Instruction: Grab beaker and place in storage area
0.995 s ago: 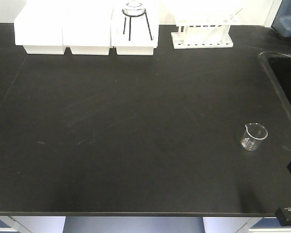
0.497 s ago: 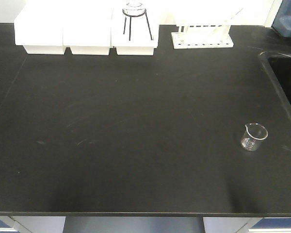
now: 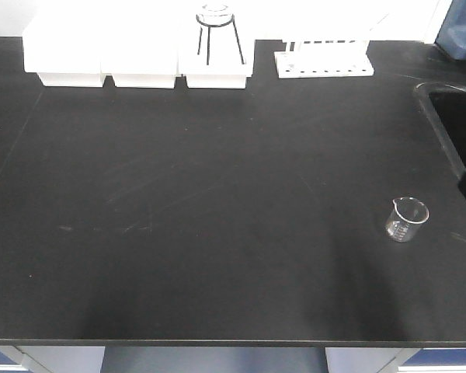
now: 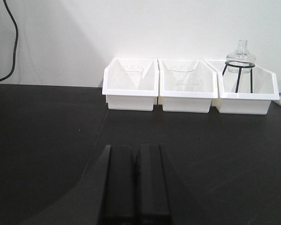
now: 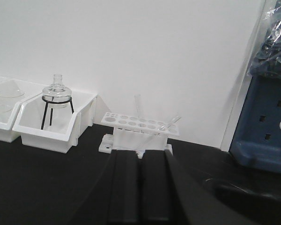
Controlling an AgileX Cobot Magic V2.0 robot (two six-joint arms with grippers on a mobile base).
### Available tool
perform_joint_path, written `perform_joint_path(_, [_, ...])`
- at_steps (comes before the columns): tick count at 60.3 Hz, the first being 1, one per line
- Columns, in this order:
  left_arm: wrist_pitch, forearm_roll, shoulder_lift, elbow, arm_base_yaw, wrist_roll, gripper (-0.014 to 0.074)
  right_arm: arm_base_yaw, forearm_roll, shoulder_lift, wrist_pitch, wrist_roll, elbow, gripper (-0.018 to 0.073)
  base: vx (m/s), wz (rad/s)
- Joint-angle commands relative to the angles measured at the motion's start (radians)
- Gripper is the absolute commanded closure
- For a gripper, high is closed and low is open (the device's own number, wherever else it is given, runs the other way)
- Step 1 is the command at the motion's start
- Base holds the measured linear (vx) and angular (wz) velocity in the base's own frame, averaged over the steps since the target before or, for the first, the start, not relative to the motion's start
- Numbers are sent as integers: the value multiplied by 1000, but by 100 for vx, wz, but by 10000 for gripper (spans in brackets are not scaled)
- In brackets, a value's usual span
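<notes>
A small clear glass beaker stands upright on the black bench top at the right, near the front. Three white storage bins line the back edge; they also show in the left wrist view. Only a black part of my right gripper shows in the front view, at the right edge. In the left wrist view my left gripper is shut and empty, low over the bench, facing the bins. In the right wrist view my right gripper is shut and empty, facing the test tube rack. The beaker is out of both wrist views.
A glass flask on a black wire tripod sits in the rightmost bin. A white test tube rack stands at the back right. A recessed sink opens at the right edge. A blue object stands beyond it.
The black gripper part at the front view's lower right corner earlier has left that corner. The beaker has not moved.
</notes>
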Motion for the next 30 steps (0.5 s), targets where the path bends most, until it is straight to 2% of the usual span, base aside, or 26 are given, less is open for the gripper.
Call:
perform_joint_path(1, [-85, -6, -18, 22, -7, -6, 605, 0, 18, 40, -142, 26, -38, 559, 0, 0])
perform_joint_path(8, [-85, -6, -18, 22, -7, -6, 605, 0, 30, 52, -127, 71, -38, 540, 0, 0])
perform_joint_path(16, [-85, -6, -18, 22, -6, -6, 605, 0, 32, 52, -99, 75, -38, 457, 0, 0])
perform_joint_path(21, [-85, -6, -18, 22, -6, -6, 605, 0, 32, 52, -90, 74, -38, 356, 0, 0])
perform_joint_path(30, [-85, -6, -18, 22, -6, -6, 605, 0, 37, 52, -77, 75, -38, 53, 0, 0])
